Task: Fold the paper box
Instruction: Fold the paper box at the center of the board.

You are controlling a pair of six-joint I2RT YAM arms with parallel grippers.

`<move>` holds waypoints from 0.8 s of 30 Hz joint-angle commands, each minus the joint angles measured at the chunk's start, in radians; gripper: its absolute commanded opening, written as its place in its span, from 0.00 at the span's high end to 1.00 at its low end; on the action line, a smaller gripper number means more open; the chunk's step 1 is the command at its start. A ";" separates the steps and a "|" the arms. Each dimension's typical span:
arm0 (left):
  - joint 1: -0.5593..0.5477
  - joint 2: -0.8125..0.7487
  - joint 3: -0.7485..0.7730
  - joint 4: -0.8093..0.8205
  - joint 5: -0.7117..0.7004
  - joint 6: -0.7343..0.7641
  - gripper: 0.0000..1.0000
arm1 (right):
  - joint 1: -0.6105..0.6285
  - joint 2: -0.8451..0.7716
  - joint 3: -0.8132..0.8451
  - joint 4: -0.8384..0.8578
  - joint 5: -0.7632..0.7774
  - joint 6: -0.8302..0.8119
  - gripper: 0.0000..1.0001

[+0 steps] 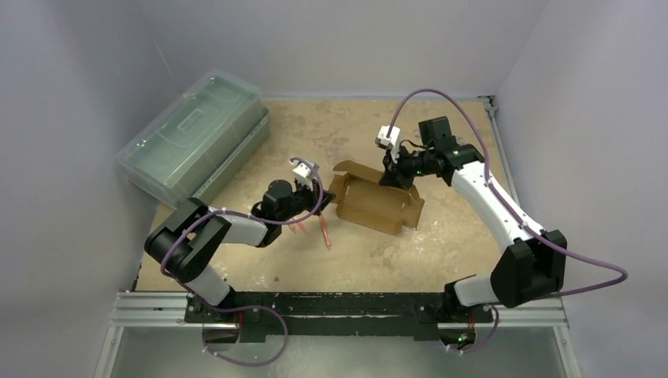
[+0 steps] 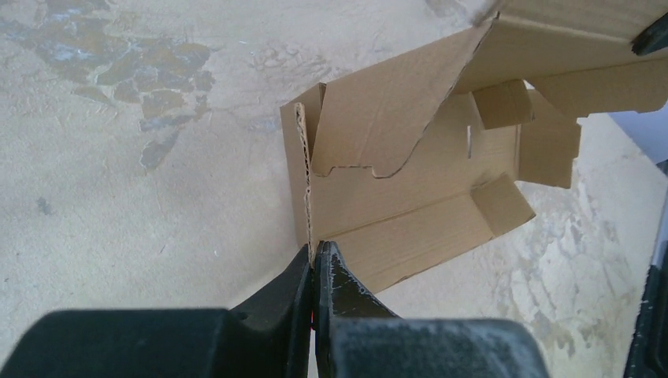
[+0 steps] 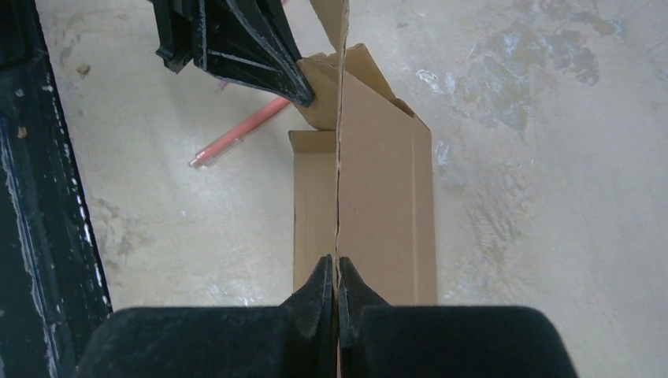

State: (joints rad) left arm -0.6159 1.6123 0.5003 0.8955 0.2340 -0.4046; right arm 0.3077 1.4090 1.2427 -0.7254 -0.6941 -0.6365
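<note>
The paper box (image 1: 376,206) is a brown cardboard piece standing half formed in the middle of the table, its walls raised and its flaps loose. My left gripper (image 1: 328,197) is shut on the upright edge of the box's left end wall. In the left wrist view the thin cardboard edge (image 2: 302,173) runs straight down into the closed left gripper (image 2: 315,250). My right gripper (image 1: 398,179) is shut on the top edge of the back wall. In the right wrist view that panel (image 3: 386,173) stands edge-on between the closed right gripper (image 3: 337,264) fingers, and the left gripper (image 3: 303,94) pinches the far end.
A large translucent green plastic case (image 1: 193,134) lies at the back left against the wall. A red pen (image 1: 324,232) lies on the table in front of the left gripper, also seen in the right wrist view (image 3: 240,132). Walls enclose the table on three sides.
</note>
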 commanded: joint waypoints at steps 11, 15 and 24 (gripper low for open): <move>-0.023 -0.015 -0.114 0.125 -0.093 0.031 1.00 | -0.014 -0.159 -0.248 0.454 0.053 0.378 1.00; -0.032 -0.010 -0.102 0.134 -0.083 0.064 1.00 | -0.014 -0.155 -0.256 0.448 0.053 0.405 1.00; -0.067 -0.021 -0.091 0.098 -0.119 0.161 1.00 | -0.014 -0.142 -0.247 0.434 0.028 0.415 1.00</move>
State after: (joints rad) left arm -0.6628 1.6058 0.4034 1.0142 0.1261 -0.3107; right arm 0.3000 1.2705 0.9867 -0.3653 -0.6598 -0.2573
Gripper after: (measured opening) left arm 0.009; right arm 0.008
